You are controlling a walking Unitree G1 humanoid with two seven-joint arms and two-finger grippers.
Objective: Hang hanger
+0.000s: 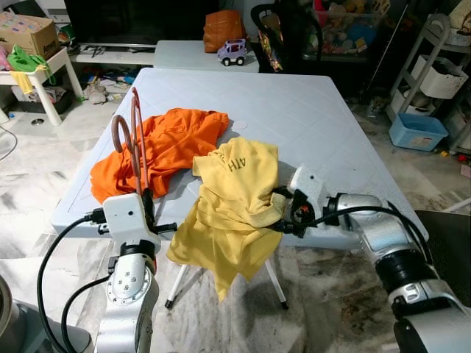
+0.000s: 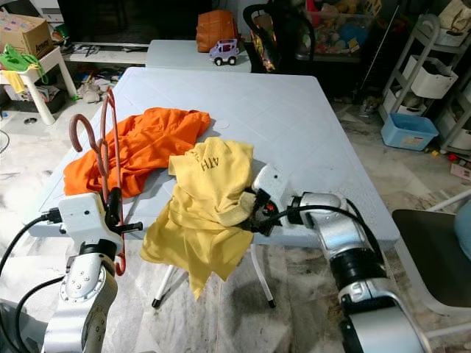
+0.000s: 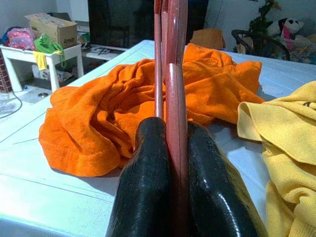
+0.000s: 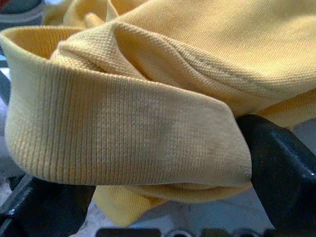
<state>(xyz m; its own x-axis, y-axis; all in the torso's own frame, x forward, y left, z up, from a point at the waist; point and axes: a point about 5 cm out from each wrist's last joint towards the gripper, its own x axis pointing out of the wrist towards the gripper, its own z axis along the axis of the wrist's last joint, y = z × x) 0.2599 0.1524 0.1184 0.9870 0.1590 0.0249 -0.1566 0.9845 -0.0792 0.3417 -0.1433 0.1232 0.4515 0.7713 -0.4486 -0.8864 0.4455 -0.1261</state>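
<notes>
A reddish-brown hanger (image 1: pixel 135 143) stands upright at the table's near left edge, its hook to the left. My left gripper (image 1: pixel 146 207) is shut on its lower part; in the left wrist view the hanger (image 3: pixel 170 64) runs up between the two black fingers (image 3: pixel 148 187). A yellow shirt (image 1: pixel 235 209) lies half on the table and droops over the near edge. My right gripper (image 1: pixel 283 209) is open around the shirt's ribbed collar (image 4: pixel 123 133) at the edge. An orange shirt (image 1: pixel 165 147) lies crumpled on the table behind the hanger.
The pale blue folding table (image 1: pixel 309 118) has bare room at its far and right parts. Beyond it stands a second table with a toy car (image 1: pixel 232 51) and an orange bag (image 1: pixel 223 28). A white side table (image 1: pixel 37 73) is far left, shelves and a blue bin (image 1: pixel 416 131) at right.
</notes>
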